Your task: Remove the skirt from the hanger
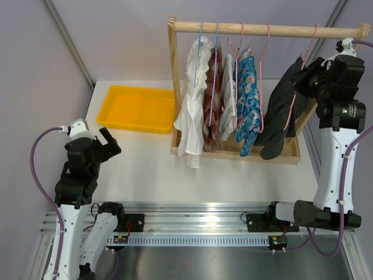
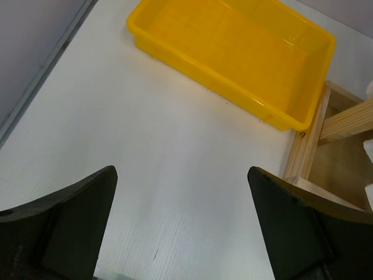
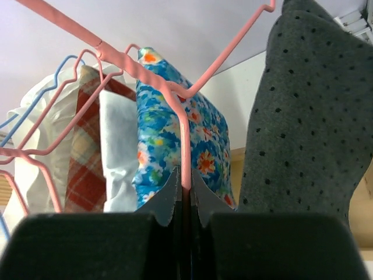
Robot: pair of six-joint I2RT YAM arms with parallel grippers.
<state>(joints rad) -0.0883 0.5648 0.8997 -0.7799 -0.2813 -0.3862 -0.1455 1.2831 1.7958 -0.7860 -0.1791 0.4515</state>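
The skirt [image 1: 280, 111], dark grey with small black dots, hung at the right end of the wooden rail [image 1: 256, 27] on a pink hanger [image 1: 289, 111]. Its lower hem reached down to the wooden rack base [image 1: 291, 158]. In the right wrist view the skirt [image 3: 309, 116] filled the right side, and the pink hanger [image 3: 185, 146] ran straight down into my right tool [image 3: 184, 195]. That tool was pressed together on the hanger wire, pinching it between both fingers. From above, my right tool [image 1: 300, 80] sat high, against the upper edge of the skirt.

To the left of the skirt on the same rail hung a blue floral garment [image 1: 247, 99], then a red plaid garment [image 1: 213, 99] and a white garment [image 1: 191, 111].

My left tool [image 1: 108, 142] was well apart from the rack, high over the desk [image 1: 145, 169], with its fingers spread wide and nothing between them. The left wrist view showed the left tool [image 2: 180, 172] facing the yellow tray [image 2: 215, 87], which lay on the desk just beside the rack base.
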